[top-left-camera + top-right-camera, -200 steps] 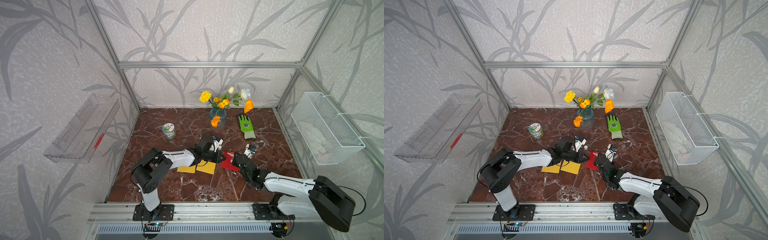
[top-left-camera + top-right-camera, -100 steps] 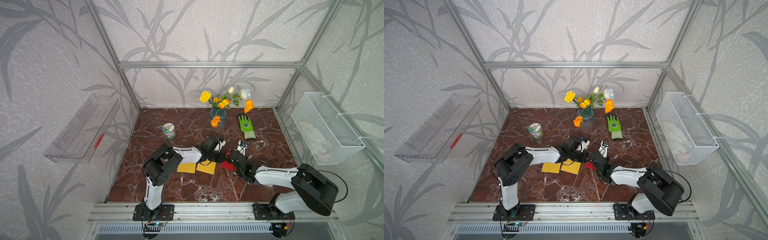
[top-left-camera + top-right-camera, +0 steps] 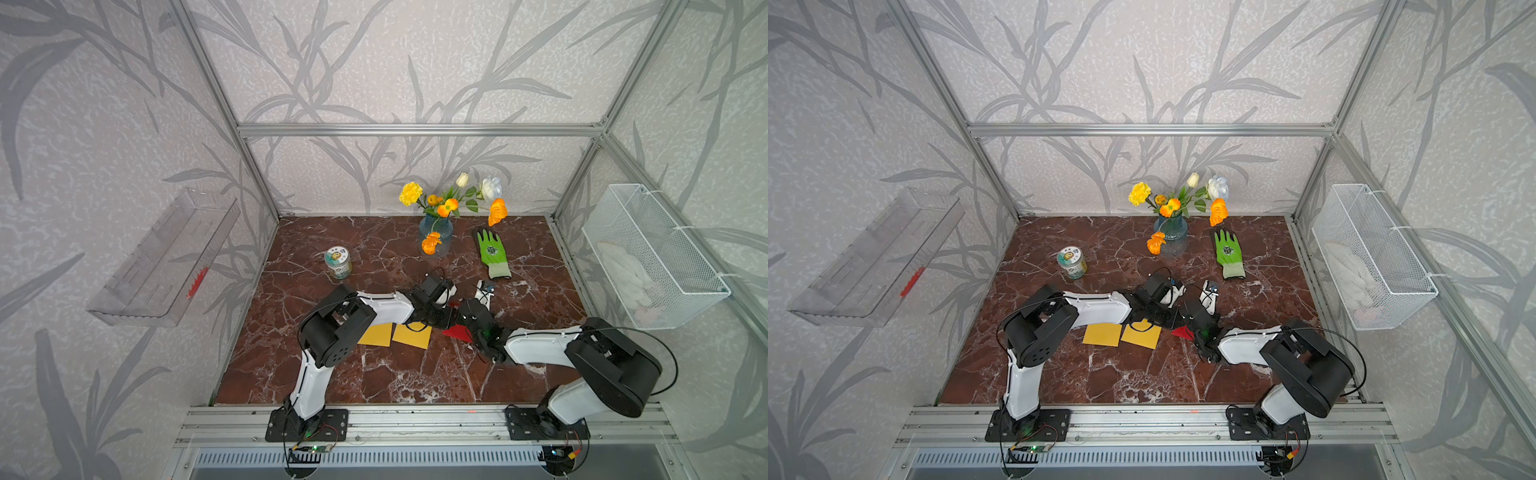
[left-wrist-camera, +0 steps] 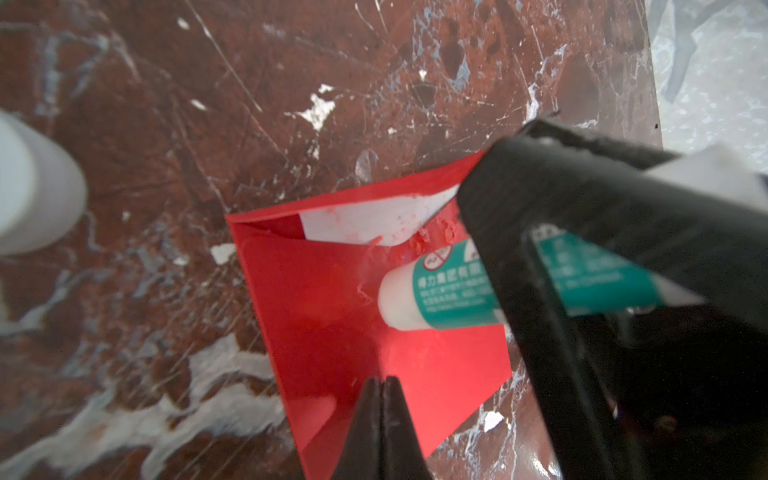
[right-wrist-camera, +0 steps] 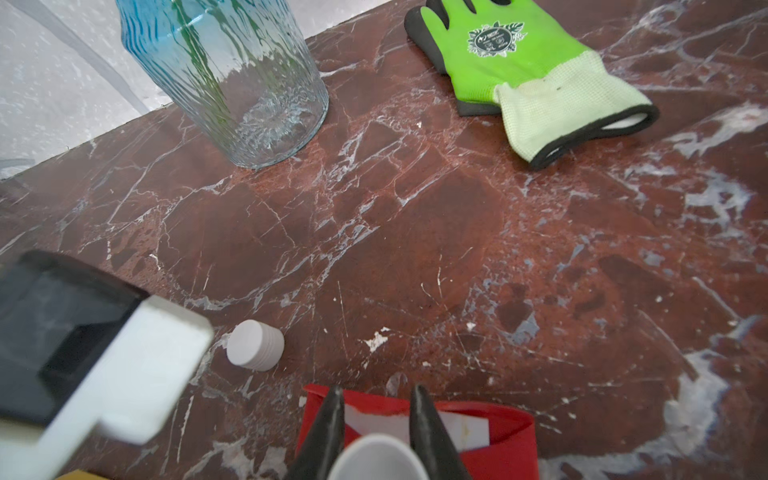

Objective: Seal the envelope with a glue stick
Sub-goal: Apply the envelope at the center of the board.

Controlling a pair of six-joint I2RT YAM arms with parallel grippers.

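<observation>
The left arm (image 3: 382, 309) and right arm (image 3: 540, 345) are stretched low over the red envelope (image 3: 455, 332). The left claw (image 4: 382, 384), closed empty, is pressed on it. The glue stick (image 4: 440, 291), clamped in the right claw (image 5: 377, 392), is touched to the envelope; its green label is shown by the left wrist view.

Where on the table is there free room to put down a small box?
Bare table along the front edge, before the yellow papers; also the back left corner behind the jar. Crowded in the middle: red envelope, glue stick, cap, left arm, right arm.
</observation>
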